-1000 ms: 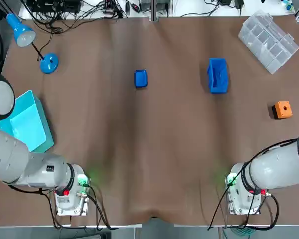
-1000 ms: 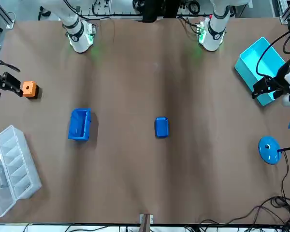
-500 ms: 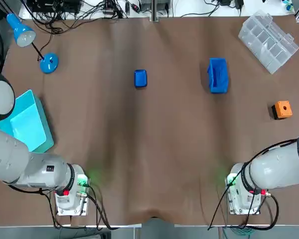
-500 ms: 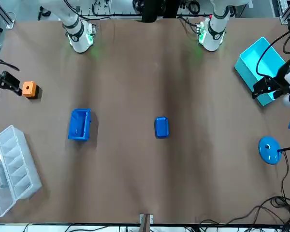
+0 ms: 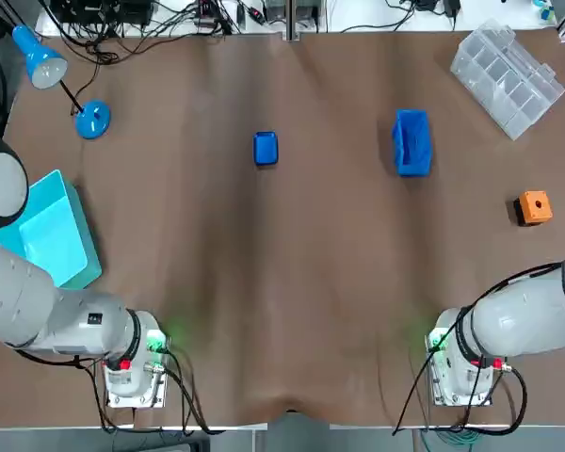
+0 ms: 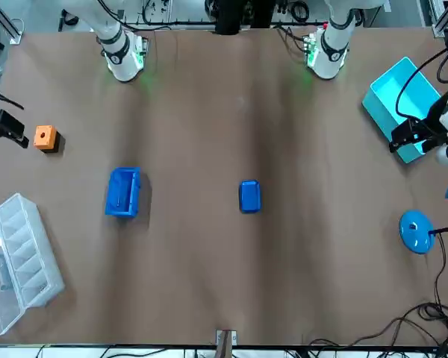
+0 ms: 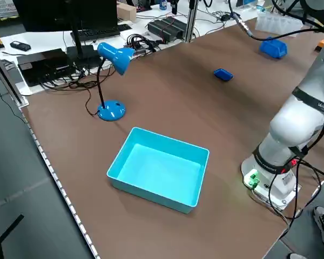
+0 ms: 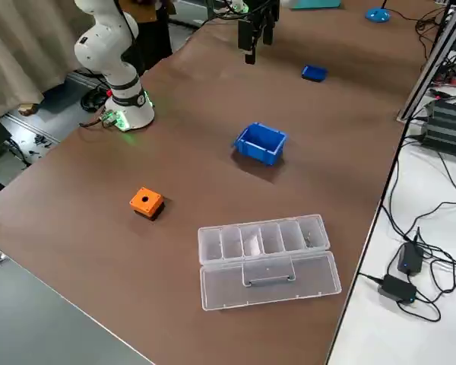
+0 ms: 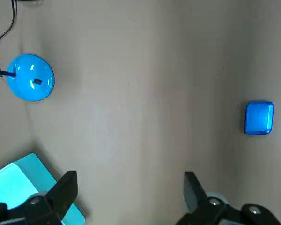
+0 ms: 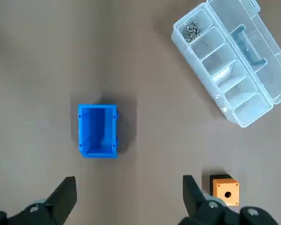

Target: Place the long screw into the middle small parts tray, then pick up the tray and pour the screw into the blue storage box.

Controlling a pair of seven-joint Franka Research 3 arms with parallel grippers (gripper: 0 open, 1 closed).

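Both open: left gripper (image 9: 129,187) and right gripper (image 10: 129,187) hang at the worktop (image 5: 311,282) sides. Loose screws (image 10: 192,30) sit in the clear organiser (image 10: 234,65) end cell, long one indistinguishable. Right should drop straight in and pinch one shank, then go to the small blue tray (image 5: 266,149) mid-worktop.

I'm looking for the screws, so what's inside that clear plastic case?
One end compartment of the clear case holds a small heap of metal bits, probably screws. The other compartments look empty. The lid lies open, so nothing is covered.
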